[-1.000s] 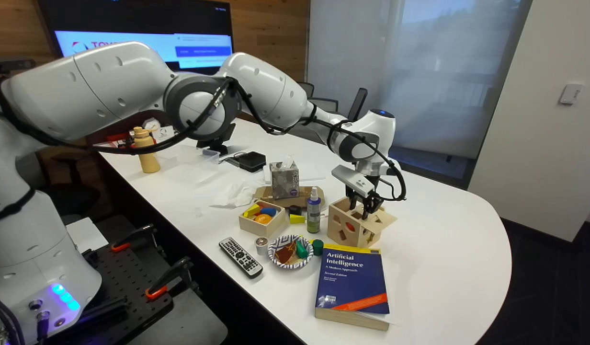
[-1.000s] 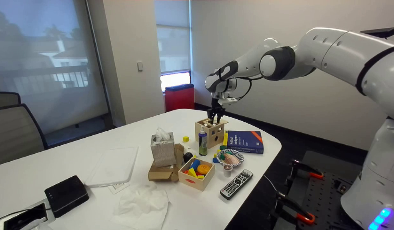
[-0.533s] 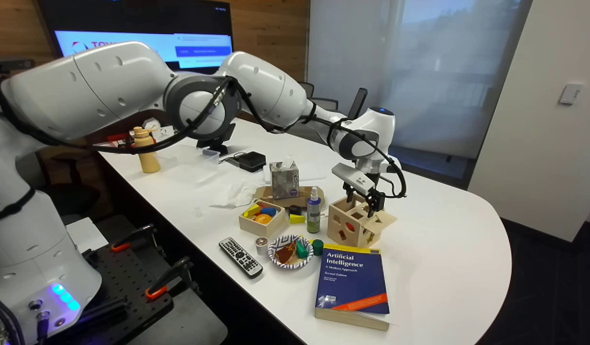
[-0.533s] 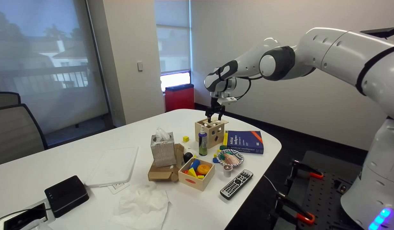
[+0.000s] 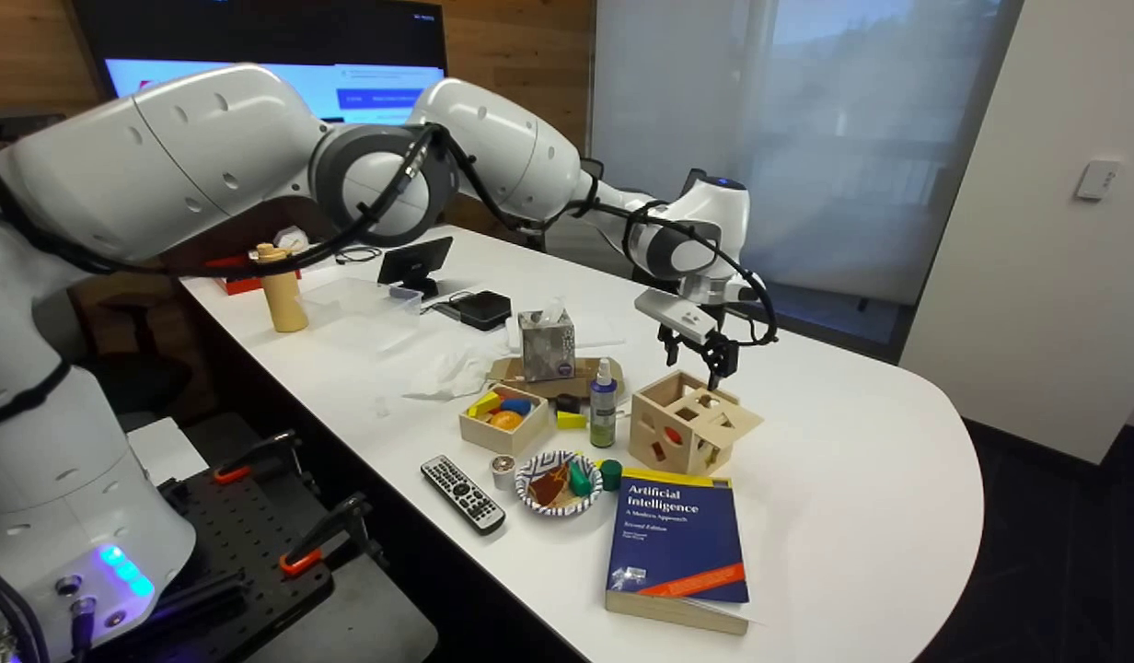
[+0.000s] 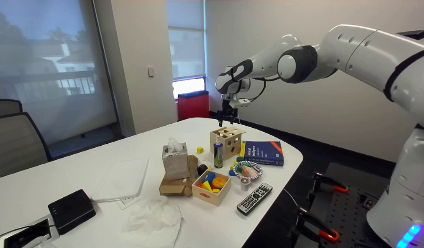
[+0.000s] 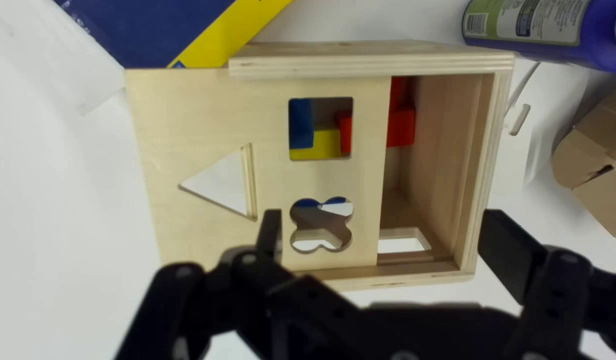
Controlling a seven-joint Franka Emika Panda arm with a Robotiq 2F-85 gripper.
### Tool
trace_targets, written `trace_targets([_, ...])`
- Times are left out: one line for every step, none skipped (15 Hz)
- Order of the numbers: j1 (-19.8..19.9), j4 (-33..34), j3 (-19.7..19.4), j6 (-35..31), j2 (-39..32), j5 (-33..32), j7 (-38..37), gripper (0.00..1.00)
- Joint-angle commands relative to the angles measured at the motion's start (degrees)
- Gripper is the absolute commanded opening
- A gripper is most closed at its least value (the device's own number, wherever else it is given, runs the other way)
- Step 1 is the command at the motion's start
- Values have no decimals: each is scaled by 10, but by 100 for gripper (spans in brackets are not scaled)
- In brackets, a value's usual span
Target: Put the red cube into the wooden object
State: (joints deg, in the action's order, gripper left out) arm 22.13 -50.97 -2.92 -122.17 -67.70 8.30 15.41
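Observation:
The wooden object (image 7: 203, 107), a pale box with cut-out holes, stands on the table in both exterior views; its lid is slid partway off, baring one end. Inside it, a red block (image 7: 401, 129) shows through the bared end, and more red shows through the square hole, beside blue and yellow pieces. Whether these red parts belong to one red cube or several blocks, I cannot tell. My gripper (image 5: 692, 370) hangs just above the box, open, its fingers (image 7: 513, 252) wide apart with nothing between them.
A spray bottle (image 5: 603, 410) stands close beside the box. The thick blue book (image 5: 677, 543) lies nearby. A patterned bowl (image 5: 535, 505), a small wooden tray of blocks (image 6: 207, 196), a remote (image 6: 254, 198) and a tissue box (image 6: 175, 163) share the table.
My gripper's fingers have spread from a narrower gap over the box's top. The arm has then risen, lifting the gripper away from the box, which stays put.

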Motion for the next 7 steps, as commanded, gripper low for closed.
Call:
trace_targets([-17,-42,-15,-1,41,-9,-28,100])
trace_targets([-19,-46,-15,-3,45,-10,-34,100])
trace_targets([-21,-51,-16,-3,49,-10,-34,100])
trace_targets([-23,-55,-18,-5,52,-9,-35,100])
trace_targets([-24,-60,-18,-5,55,-8,-36,100])
trace_targets([-25,-64,-19,-4,59,-8,-37,100])
trace_targets([-27,-68,-20,-8,60,-8,-38,100])
